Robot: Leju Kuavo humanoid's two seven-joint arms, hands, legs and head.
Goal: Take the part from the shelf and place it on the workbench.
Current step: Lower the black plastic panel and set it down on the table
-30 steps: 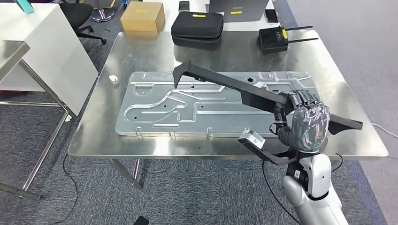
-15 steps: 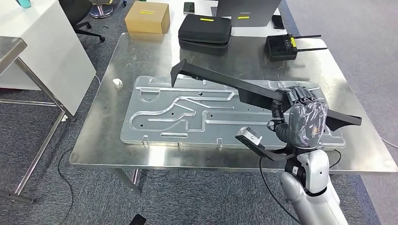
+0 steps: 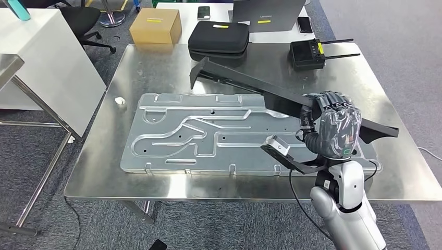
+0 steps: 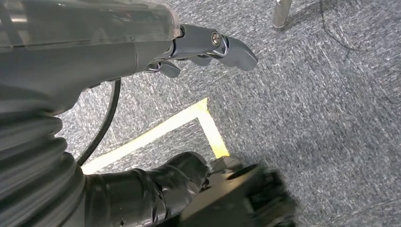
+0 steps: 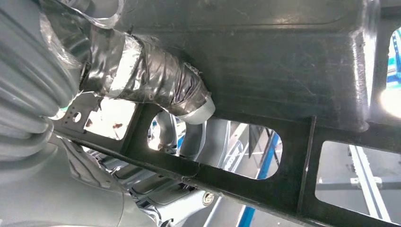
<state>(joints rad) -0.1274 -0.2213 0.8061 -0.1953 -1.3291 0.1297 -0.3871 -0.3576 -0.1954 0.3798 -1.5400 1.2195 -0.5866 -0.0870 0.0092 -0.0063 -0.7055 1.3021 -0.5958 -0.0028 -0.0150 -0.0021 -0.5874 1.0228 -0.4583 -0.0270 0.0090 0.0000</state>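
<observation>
Your robot's right hand [image 3: 339, 130] gripped a long black frame part [image 3: 245, 89], fingers wrapped around it near one end. From the hand, the part reached away to the left, tilted, held above the grooved aluminium plate [image 3: 208, 135] lying on the steel workbench [image 3: 156, 67]. Beyond the hand sat a black zip case [image 3: 219, 39], a cardboard box [image 3: 155, 25] and a black radio unit with antennas [image 3: 307, 53]. The left hand [image 4: 208, 45] hung over grey carpet, fingers apart, holding nothing.

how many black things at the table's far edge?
2: a black zippered case at the far middle, and a black box with two antennas to its right. None look hidden.
</observation>
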